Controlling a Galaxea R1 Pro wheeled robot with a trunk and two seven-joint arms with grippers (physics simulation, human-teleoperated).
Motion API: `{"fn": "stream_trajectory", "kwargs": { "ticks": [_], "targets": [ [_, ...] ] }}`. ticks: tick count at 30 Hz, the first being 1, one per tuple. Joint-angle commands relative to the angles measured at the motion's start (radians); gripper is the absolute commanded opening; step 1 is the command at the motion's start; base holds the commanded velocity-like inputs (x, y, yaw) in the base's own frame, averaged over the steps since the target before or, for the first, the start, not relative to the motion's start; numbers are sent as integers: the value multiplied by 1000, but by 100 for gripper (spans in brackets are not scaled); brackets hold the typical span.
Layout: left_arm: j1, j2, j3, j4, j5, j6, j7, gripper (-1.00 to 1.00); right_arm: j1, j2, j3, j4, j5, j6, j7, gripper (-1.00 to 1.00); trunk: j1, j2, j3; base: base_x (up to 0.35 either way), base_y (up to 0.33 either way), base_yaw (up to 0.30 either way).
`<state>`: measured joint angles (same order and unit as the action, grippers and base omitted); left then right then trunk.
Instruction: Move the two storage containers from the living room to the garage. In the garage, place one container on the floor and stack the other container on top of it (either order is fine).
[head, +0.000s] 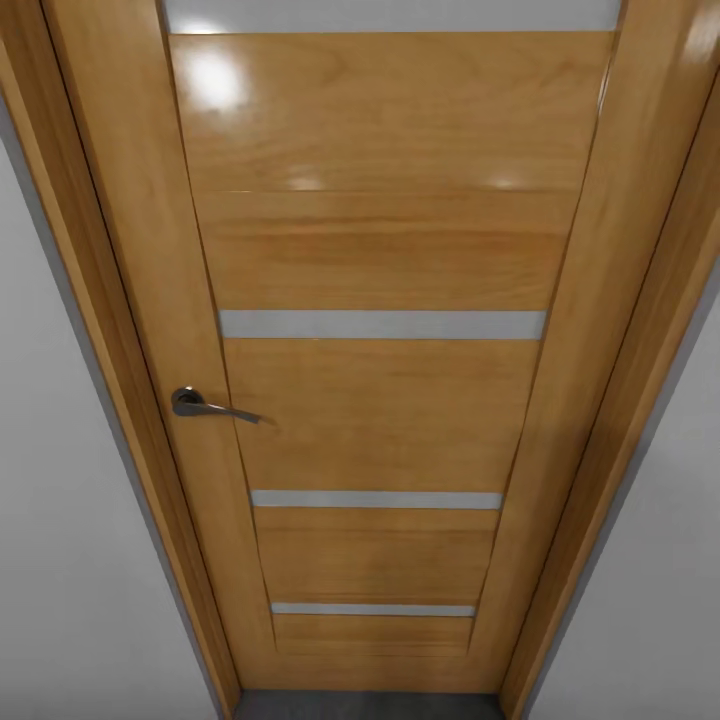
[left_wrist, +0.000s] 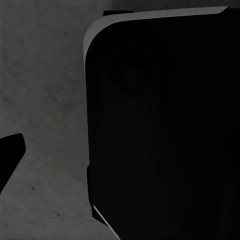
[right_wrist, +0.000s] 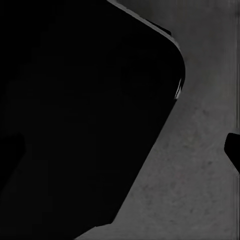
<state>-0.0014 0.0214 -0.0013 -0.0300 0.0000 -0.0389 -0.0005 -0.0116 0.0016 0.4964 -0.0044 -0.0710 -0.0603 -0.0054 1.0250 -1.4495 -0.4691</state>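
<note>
A closed honey-wood door (head: 385, 400) with frosted horizontal strips (head: 380, 324) is faced squarely in the head view, its frame (head: 100, 300) flanked by white wall (head: 60, 560); a dark lever handle (head: 205, 405) sits at the door's left side, and a thin band of the dark grey floor (head: 370, 705) is seen at its foot; in the left wrist view the mottled concrete floor (left_wrist: 45, 100) is looked down upon past a large black rounded body (left_wrist: 160, 130), judged to be part of the robot itself, and the same is seen in the right wrist view, floor (right_wrist: 195, 185) beside black bulk (right_wrist: 80, 115); small dark shapes at the edges of both wrist views may be fingertips, but whether either gripper is spread or closed cannot be told, and nothing orange-red is seen held; where the two storage containers lie cannot be told from these pictures; the robot is judged to be in transit, standing at a shut door; the main risk is that the base is driven into the door or its frame, the door being close and nearly filling the view; the handle could also be missed or clipped by an arm, since the arms appear folded low against the body; a turn in this tight spot could scrape the wall.
</note>
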Motion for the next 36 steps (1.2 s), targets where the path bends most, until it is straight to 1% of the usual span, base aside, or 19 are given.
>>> {"fn": "stream_trajectory", "kwargs": {
  "ticks": [1,3,5,6,7,8,10,12,13,16,17,18,22,23,27,28,31,32,36],
  "targets": [
    [0,0,0,0,0,-3,1,100,-1,-3,12,-10,-7,-5,-1,100,0,0,-1,0,0,0],
    [0,0,0,0,0,-3,0,100,-1,-6,17,-52,-7,-5,-1,100,0,0,-1,0,0,0],
    [0,0,0,0,0,-3,1,100,-2,-9,19,-123,-8,1,1,100,0,0,-1,0,0,0],
    [0,0,0,0,0,-3,0,100,-2,-13,20,-177,-8,5,2,100,0,0,-1,0,0,0],
    [0,0,0,-1,0,-3,0,100,-2,-24,21,-230,-8,10,1,100,0,0,-1,0,0,0],
    [0,0,0,-1,0,-3,0,100,-2,-31,21,-256,-8,15,1,100,0,0,-1,0,0,0],
    [0,0,0,-1,0,-3,0,100,-2,-55,21,-330,-9,37,1,100,0,0,-1,0,0,0],
    [0,0,0,0,0,-3,1,100,-3,-80,21,-427,-10,84,2,100,0,0,-1,0,0,0],
    [0,0,0,0,0,-3,1,100,-3,-86,21,-450,-10,97,2,100,0,0,-1,0,0,0],
    [0,0,0,0,0,-3,0,100,-8,-119,19,-574,-11,158,5,100,0,0,-1,0,0,0],
    [0,0,0,0,0,-3,0,100,-13,-122,19,-590,-11,166,6,100,0,0,-1,0,0,0],
    [0,0,0,-1,0,-3,0,100,-57,-132,17,-639,-17,200,14,100,0,0,-1,0,0,0],
    [0,0,0,-1,0,-3,0,100,-111,-133,16,-659,-19,217,21,100,0,0,-1,0,0,0],
    [0,0,0,-1,0,-3,0,100,-149,-129,17,-662,-19,239,23,100,0,0,-1,0,0,0],
    [0,0,0,-1,0,-3,1,100,-239,-124,17,-680,-19,282,47,100,0,0,-1,0,0,0],
    [0,0,0,-1,0,-3,0,100,-257,-124,17,-713,-19,300,57,100,0,0,-1,0,0,0],
    [0,0,0,-1,0,-3,0,100,-271,-126,17,-814,-19,362,65,100,0,0,-1,0,0,0],
    [0,0,0,-1,0,-3,0,100,-274,-126,15,-890,-19,411,66,100,0,0,-1,0,0,0],
    [0,0,0,0,0,-3,-1,100,-277,-127,11,-1091,-19,531,64,100,0,0,-1,0,0,0]
  ]
}}
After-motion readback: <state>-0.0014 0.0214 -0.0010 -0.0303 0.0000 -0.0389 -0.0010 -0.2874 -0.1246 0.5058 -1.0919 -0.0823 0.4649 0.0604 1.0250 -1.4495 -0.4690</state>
